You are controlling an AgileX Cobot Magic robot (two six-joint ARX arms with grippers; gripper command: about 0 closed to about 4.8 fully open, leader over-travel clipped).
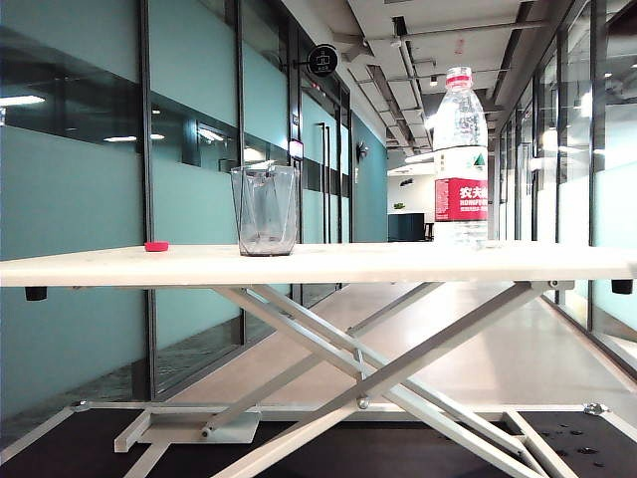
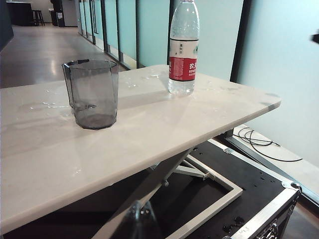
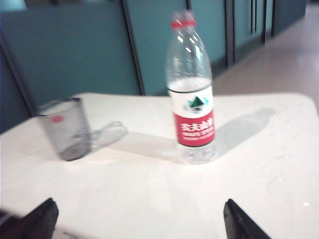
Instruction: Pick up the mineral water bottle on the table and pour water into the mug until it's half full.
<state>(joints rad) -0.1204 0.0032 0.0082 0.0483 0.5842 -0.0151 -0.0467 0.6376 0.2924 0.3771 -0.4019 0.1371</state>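
The mineral water bottle (image 1: 460, 159) stands upright at the right of the white table (image 1: 318, 265), with a red-and-white label and no cap on its neck. The clear grey mug (image 1: 265, 210) stands left of the middle. Neither gripper shows in the exterior view. In the right wrist view my right gripper (image 3: 139, 222) hangs open over the table's near part, short of the bottle (image 3: 194, 107), with the mug (image 3: 65, 129) off to one side. My left gripper (image 2: 141, 217) shows as one dark blurred tip below the table edge (image 2: 149, 149), jaws together, away from mug (image 2: 92, 94) and bottle (image 2: 183, 50).
A small red cap (image 1: 156, 246) lies on the table left of the mug. Water drops dot the tabletop. Under the table are its crossed white frame (image 1: 378, 368) and a black floor case (image 2: 259, 199). A black cable (image 2: 259, 142) lies by the wall.
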